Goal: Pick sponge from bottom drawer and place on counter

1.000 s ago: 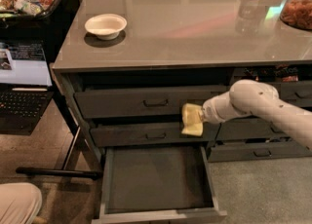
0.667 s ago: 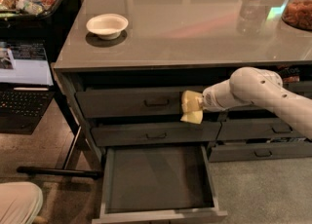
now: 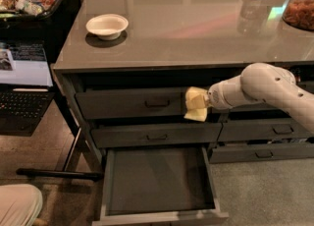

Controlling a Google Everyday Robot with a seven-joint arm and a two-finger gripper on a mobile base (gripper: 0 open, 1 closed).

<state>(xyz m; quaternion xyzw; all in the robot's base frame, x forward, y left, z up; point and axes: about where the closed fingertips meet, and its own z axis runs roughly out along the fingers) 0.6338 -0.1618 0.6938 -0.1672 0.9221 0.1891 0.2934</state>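
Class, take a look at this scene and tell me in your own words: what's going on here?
A robot arm is partway through taking a sponge from the bottom drawer to the counter. Its gripper is shut on the sponge, holding it in the air in front of the upper drawers, just below the counter's edge. The bottom drawer stands pulled open underneath. The sponge is not yet on the counter.
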